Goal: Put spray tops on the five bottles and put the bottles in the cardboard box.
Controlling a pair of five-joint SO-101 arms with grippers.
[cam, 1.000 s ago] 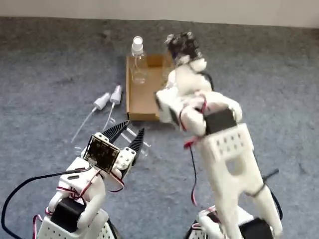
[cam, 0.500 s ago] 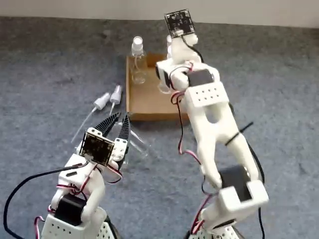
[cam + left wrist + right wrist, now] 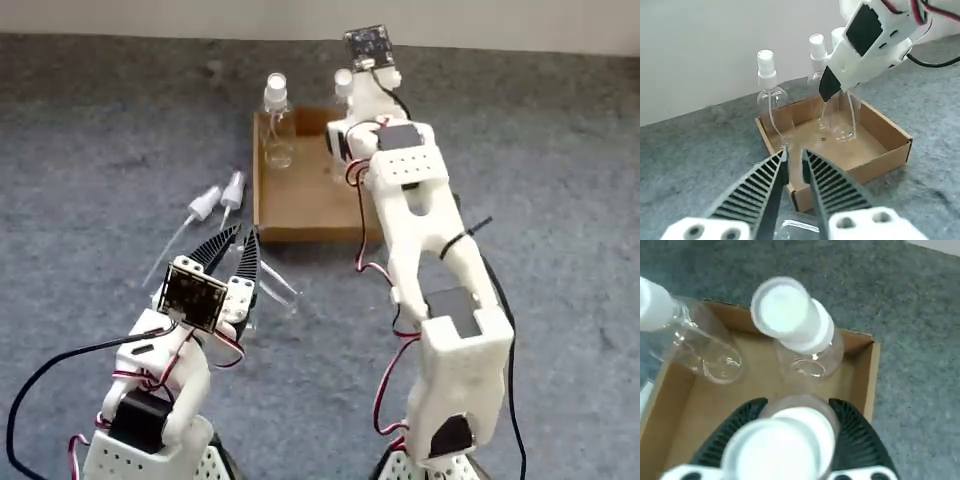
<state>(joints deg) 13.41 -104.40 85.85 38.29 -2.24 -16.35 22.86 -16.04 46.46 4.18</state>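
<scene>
The cardboard box [image 3: 300, 232] sits mid-table. A bottle with a spray top [image 3: 277, 118] stands at its back left corner, seen again as the left bottle [image 3: 771, 100]. A second topped bottle [image 3: 790, 320] stands at the back. My right gripper [image 3: 795, 412] is shut on a third topped bottle [image 3: 777, 450], which is held upright over the box floor [image 3: 845, 120]. Nearer the front, my left gripper [image 3: 235, 252] has its fingers shut, empty, above a clear bottle without a top [image 3: 272, 288] that lies on the carpet [image 3: 790, 227]. Two loose spray tops [image 3: 218, 196] lie left of the box.
Grey carpet covers the table. The right arm [image 3: 420, 230] stretches along the box's right side and hangs over its back half. Open carpet lies to the far left and right. A pale wall runs behind the box.
The right arm has stretched out toward the back of the box, carrying its bottle there. My left gripper's fingers have narrowed and shifted slightly left.
</scene>
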